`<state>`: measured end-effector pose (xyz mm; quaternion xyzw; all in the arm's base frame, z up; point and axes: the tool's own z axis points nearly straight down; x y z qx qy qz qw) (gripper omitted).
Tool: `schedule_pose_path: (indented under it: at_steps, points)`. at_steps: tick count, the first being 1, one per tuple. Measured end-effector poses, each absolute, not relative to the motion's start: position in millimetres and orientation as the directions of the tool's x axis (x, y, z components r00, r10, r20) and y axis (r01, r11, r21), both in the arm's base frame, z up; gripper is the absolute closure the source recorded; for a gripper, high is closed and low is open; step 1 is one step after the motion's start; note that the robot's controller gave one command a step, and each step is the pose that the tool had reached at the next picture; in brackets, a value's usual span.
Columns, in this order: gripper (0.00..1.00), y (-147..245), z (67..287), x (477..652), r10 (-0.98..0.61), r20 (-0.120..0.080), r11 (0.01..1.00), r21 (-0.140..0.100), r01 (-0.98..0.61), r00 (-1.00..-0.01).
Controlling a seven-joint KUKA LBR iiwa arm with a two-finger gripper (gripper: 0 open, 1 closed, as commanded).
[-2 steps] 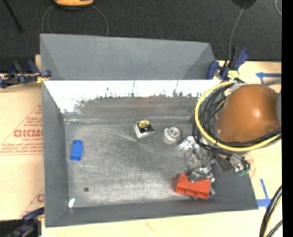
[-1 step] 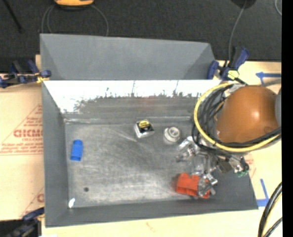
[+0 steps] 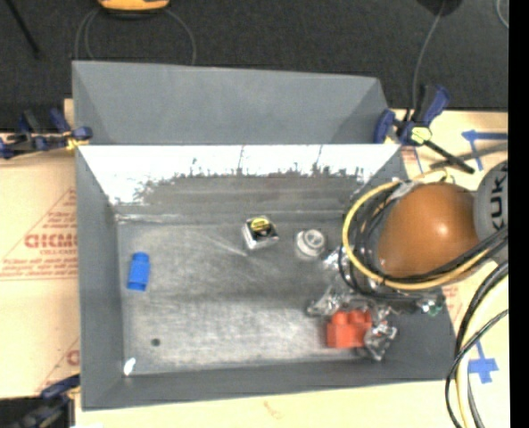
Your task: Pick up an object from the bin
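Closest to the camera is the robot's round orange cover (image 3: pixel 420 230), with yellow and black cables (image 3: pixel 364 239) looped around it. It hangs over the right side of the grey bin (image 3: pixel 99 266).

Under the cover, the claw (image 3: pixel 351 326) is down low in the bin's front right corner. It has a red block (image 3: pixel 343 331) in it. 1 shiny metal finger sits at the block's upper left and the other finger (image 3: pixel 382 344) sits at its lower right. The claw is closed just as far as the block lets it, with the block in the middle. The block looks chunky and bright red. I cannot tell if it is resting on the bin floor or is lifted a little bit.

More small things lie on the bin floor, all well apart from each other. A small grey round thing (image 3: pixel 310 242) lies near the back wall, just left of the cables. A little white thing with yellow and black on it (image 3: pixel 260 234) is near it, a bit more to the left. A small blue piece (image 3: pixel 137 272) sits far over by the left wall. A tiny white bit (image 3: pixel 128 365) lies in the front left corner.

The floor of the bin is scratched and pale in the middle.
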<state>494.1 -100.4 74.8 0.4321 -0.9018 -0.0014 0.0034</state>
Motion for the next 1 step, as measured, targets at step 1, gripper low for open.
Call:
schedule_pose_path:
  at_steps: [1]
  points:
    - [1.0,-100.4,75.5,494.5,-0.777,0.003,0.629,0.005,-0.777,-0.629]
